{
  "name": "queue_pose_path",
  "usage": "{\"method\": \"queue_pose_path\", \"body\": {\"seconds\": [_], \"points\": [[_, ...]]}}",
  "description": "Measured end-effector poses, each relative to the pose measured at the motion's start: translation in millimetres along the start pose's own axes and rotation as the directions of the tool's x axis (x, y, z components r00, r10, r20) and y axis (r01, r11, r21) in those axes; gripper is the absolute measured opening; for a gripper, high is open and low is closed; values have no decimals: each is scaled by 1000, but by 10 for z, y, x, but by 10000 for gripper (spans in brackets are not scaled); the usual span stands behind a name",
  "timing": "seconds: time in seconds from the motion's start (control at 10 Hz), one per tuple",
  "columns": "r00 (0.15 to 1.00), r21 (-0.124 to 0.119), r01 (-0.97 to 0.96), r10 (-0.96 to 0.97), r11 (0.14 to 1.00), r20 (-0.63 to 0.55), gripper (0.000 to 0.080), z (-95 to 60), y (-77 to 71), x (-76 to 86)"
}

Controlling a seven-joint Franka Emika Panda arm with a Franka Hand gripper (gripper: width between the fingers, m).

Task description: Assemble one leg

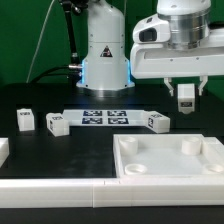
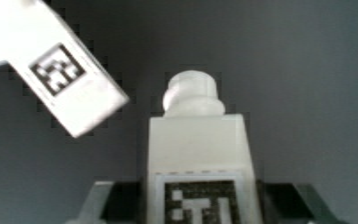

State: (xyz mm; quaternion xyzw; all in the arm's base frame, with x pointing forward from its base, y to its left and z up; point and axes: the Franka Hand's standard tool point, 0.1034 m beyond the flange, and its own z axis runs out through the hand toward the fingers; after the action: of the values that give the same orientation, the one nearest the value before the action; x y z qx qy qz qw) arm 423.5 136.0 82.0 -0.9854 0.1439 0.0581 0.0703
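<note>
My gripper [image 1: 186, 101] hangs above the table at the exterior view's right, shut on a white leg [image 1: 186, 95] and holding it clear of the table. In the wrist view the held leg [image 2: 197, 150] sits between the dark fingers [image 2: 105, 200], tag toward the camera, its round peg end pointing away. Three more legs lie on the black table: two on the left [image 1: 24, 120] [image 1: 57, 123] and one [image 1: 157, 122] just below and left of my gripper. That one also shows in the wrist view [image 2: 60, 72].
The large white square slab [image 1: 170, 165] with corner holes lies at the front right. The marker board [image 1: 105, 117] lies mid-table before the robot base [image 1: 104, 50]. A white rail [image 1: 55, 185] runs along the front, and a white block [image 1: 3, 150] sits at the left edge.
</note>
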Motion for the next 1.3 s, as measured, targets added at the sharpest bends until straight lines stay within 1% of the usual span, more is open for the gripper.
{"method": "queue_pose_path", "body": {"seconds": [0.1, 0.2, 0.3, 0.4, 0.5, 0.6, 0.7, 0.8, 0.9, 1.2, 1.3], "points": [[997, 10, 4, -4, 1000, -78, 290, 4, -24, -1], [992, 16, 16, -14, 1000, -124, 290, 16, -44, 4], [972, 30, 53, -45, 998, -229, 290, -3, -87, 85], [949, 39, 84, -67, 996, -309, 290, -30, -123, 145], [940, 29, 110, -95, 993, -327, 290, -57, -107, 196], [931, 3, 159, -149, 987, -334, 290, -113, -19, 276], [939, -18, 185, -182, 983, -293, 290, -199, 91, 303], [942, -25, 193, -193, 981, -275, 290, -295, 126, 307], [938, -35, 214, -216, 976, -270, 290, -323, 134, 322], [939, -35, 211, -213, 977, -269, 290, -303, 140, 317], [937, -39, 221, -224, 974, -268, 290, -299, 140, 332]]}}
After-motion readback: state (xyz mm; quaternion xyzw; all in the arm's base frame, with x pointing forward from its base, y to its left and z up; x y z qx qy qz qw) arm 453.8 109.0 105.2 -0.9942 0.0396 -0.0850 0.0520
